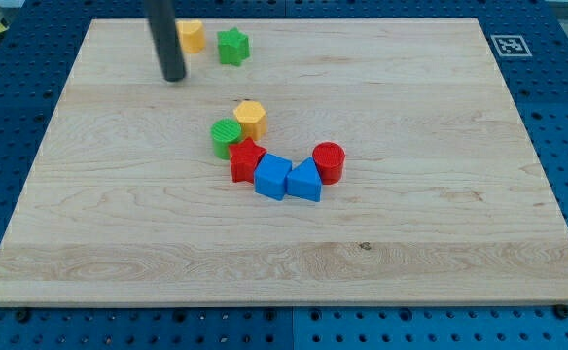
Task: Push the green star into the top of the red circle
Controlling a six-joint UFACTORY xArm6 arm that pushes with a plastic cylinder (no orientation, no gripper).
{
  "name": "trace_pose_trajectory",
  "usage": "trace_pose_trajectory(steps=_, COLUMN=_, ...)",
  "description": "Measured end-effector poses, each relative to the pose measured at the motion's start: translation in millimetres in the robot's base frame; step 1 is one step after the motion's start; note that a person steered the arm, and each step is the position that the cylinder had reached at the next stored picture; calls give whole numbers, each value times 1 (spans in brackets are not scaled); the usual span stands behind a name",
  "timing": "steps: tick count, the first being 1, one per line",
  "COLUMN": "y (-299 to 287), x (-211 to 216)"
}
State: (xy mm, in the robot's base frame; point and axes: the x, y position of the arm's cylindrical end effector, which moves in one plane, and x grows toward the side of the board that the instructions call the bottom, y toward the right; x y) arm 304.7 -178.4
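Our arm carries no hand, so open/closed does not apply; contact is via my tip (174,78) only. It rests on the surface (440,243) near the view's top left, just left of a yellow block (192,36). The green star (232,46) sits right of that block, well apart from the red circle (329,161), which ends a cluster w/ two blue blocks (288,179). We judge the tip must get behind the star's upper-left side to drive it down-right.

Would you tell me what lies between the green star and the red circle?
Bare board only, in the camera view, from the green star to the red circle.
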Motion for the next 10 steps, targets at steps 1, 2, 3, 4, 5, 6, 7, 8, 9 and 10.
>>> trace_pose_trajectory(steps=1, y=-36, x=-27)
trace_pose_trajectory(steps=2, y=0, x=-35)
trace_pose_trajectory(steps=3, y=46, x=-37)
trace_pose_trajectory(steps=4, y=60, x=-37)
trace_pose_trajectory(steps=5, y=54, x=-37)
trace_pose_trajectory(steps=6, y=86, x=-37)
trace_pose_trajectory(steps=7, y=134, x=-37)
trace_pose_trajectory(steps=8, y=158, x=-33)
trace_pose_trajectory(steps=9, y=118, x=-39)
trace_pose_trajectory(steps=10, y=94, x=-67)
